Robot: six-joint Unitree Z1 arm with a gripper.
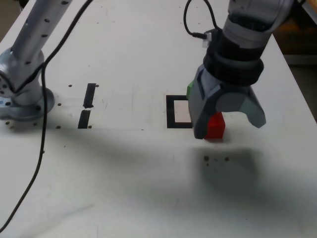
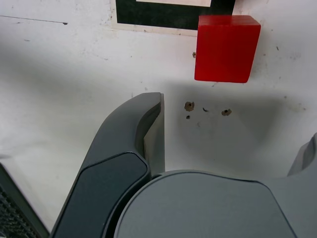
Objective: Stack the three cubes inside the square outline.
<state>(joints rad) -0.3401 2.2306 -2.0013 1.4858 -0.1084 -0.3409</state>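
My gripper (image 1: 229, 126) stands wide open, holding nothing, pointed down over the white table (image 1: 124, 188). The red cube (image 1: 216, 126) sits on the table below the level of my fingertips. In the wrist view the red cube (image 2: 227, 47) lies just ahead of my fingertips. The square outline (image 1: 177, 111) lies beside the cube. A green cube (image 1: 190, 91) shows partly behind my gripper — its exact position is hidden.
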